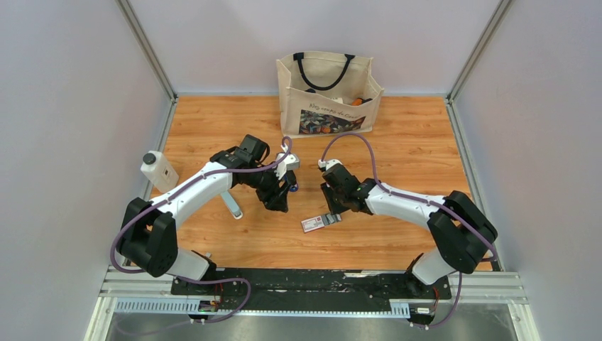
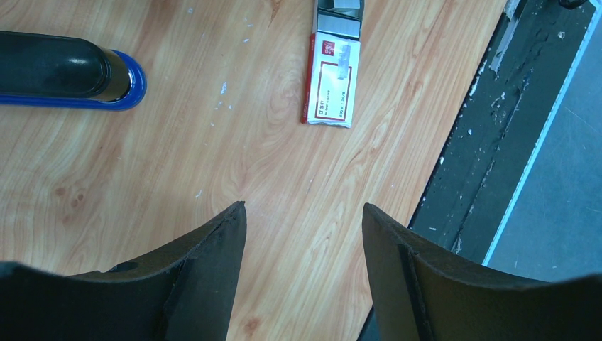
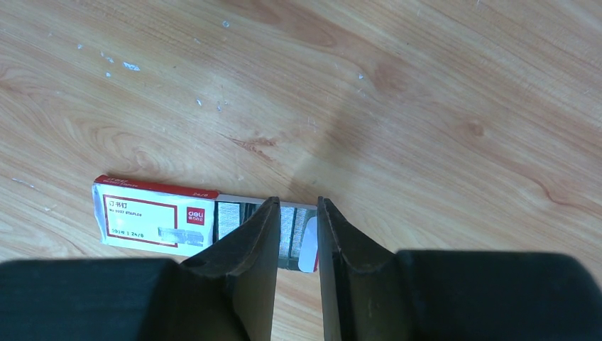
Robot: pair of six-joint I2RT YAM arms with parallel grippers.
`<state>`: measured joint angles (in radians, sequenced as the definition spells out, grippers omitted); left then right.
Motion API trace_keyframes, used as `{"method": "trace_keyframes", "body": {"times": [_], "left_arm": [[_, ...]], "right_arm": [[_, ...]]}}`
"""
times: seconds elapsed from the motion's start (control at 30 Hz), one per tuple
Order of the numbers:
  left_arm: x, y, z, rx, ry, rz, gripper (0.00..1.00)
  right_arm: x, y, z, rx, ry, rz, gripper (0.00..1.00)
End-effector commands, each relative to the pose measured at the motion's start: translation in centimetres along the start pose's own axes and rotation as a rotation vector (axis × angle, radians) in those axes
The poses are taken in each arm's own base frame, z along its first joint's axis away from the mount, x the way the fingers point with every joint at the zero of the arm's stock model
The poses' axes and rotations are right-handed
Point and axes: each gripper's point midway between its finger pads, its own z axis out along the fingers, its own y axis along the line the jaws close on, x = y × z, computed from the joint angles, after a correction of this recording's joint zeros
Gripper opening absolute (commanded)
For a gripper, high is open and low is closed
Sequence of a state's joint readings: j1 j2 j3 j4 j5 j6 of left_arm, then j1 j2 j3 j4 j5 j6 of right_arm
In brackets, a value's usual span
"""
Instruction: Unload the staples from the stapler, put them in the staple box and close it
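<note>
We see the stapler (image 2: pixel 67 74) at the upper left of the left wrist view, long axis across the frame, nearest our left gripper (image 2: pixel 304 213), whose fingers are spread and empty. The right gripper (image 3: pixel 298 206), narrowly parted over the staple box (image 3: pixel 152 220), may pinch something; we cannot tell.

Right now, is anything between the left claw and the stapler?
Nothing visible: only bare tabletop lies between the open left claw and the stapler. The staple box lies off to one side.
</note>
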<state>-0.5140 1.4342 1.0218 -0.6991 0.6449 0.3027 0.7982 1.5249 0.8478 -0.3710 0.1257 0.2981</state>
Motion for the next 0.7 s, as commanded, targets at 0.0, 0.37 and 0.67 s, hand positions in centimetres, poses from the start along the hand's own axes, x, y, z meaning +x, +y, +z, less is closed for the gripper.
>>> {"method": "trace_keyframes", "body": {"times": [0.0, 0.37, 0.67], "left_arm": [[-1.1, 0.1, -0.6, -0.006, -0.027, 0.057, 0.69], [-1.0, 0.2, -0.5, -0.008, -0.023, 0.051, 0.69], [-1.0, 0.4, -0.6, -0.011, -0.024, 0.047, 0.69]], "right_arm": [[-1.4, 0.5, 0.1, -0.003, -0.044, -0.012, 0.29], [-1.0, 1.0, 0.2, 0.005, -0.031, -0.05, 0.28], [-0.1, 0.7, -0.2, 0.033, -0.018, -0.09, 0.27]]}}
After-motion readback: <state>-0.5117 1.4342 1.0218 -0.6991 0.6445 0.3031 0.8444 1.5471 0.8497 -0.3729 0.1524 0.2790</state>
